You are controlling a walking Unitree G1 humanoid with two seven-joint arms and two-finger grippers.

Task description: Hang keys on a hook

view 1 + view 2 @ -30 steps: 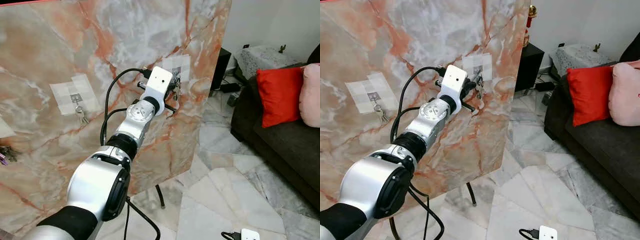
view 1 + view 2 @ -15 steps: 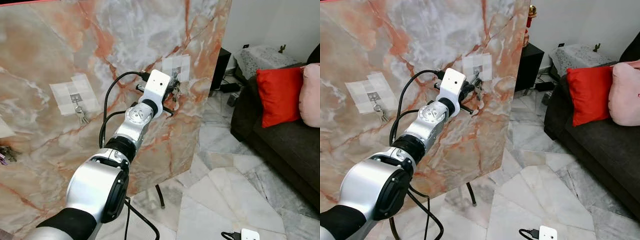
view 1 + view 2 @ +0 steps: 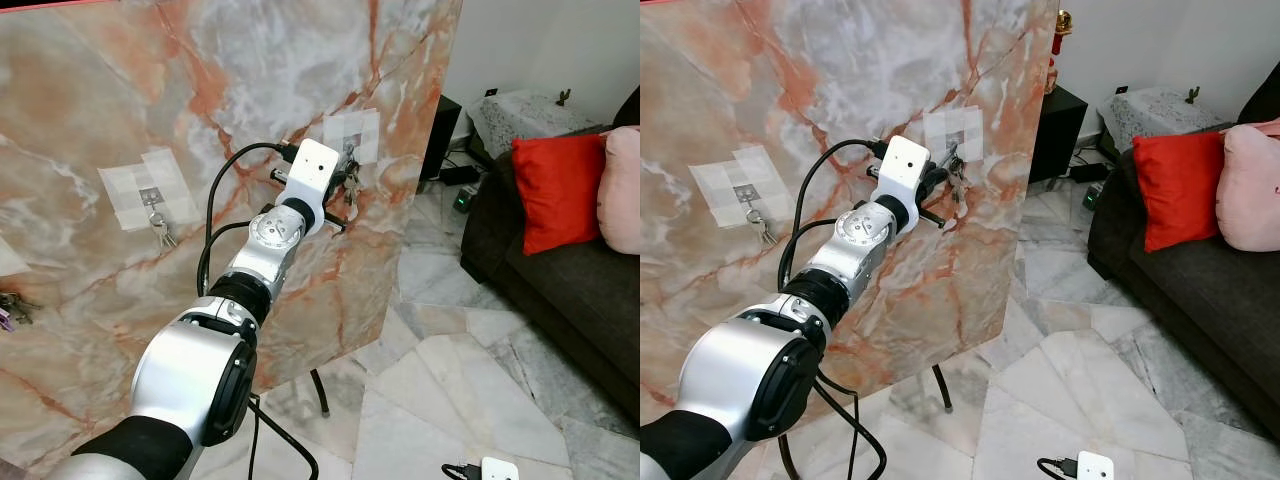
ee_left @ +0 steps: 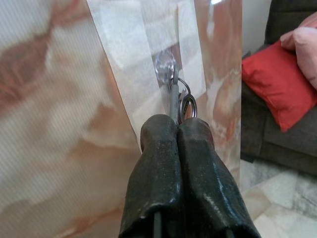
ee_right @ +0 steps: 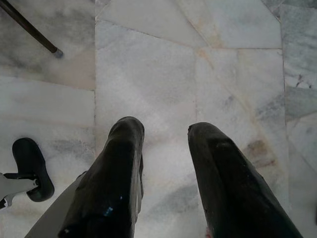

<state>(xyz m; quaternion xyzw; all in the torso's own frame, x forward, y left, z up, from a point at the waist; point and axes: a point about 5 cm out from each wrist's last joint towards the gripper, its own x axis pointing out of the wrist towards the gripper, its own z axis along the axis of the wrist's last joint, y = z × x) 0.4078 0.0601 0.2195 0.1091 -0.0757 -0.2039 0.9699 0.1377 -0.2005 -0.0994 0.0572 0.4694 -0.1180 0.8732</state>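
Observation:
A marbled board [image 3: 200,90] stands upright with taped patches that carry hooks. My left gripper [image 3: 343,186] is raised to the right-hand patch and is shut on a bunch of keys [image 4: 182,101]. The key's shaft runs from between the fingertips [image 4: 161,131] up to the small clear hook [image 4: 165,66], and its rings hang right beside the hook. I cannot tell whether a ring sits over the hook. My right gripper [image 5: 166,131] hangs open above the marble floor.
Another set of keys [image 3: 160,230] hangs on the middle patch and a third [image 3: 14,308] at the board's left edge. A dark sofa [image 3: 570,260] with a red cushion [image 3: 558,190] stands at the right. Board stand legs [image 3: 322,395] and a white device [image 3: 497,468] are on the floor.
My left wrist has shifted slightly to the left along the board; the keys stay at the hook in the shut fingers.

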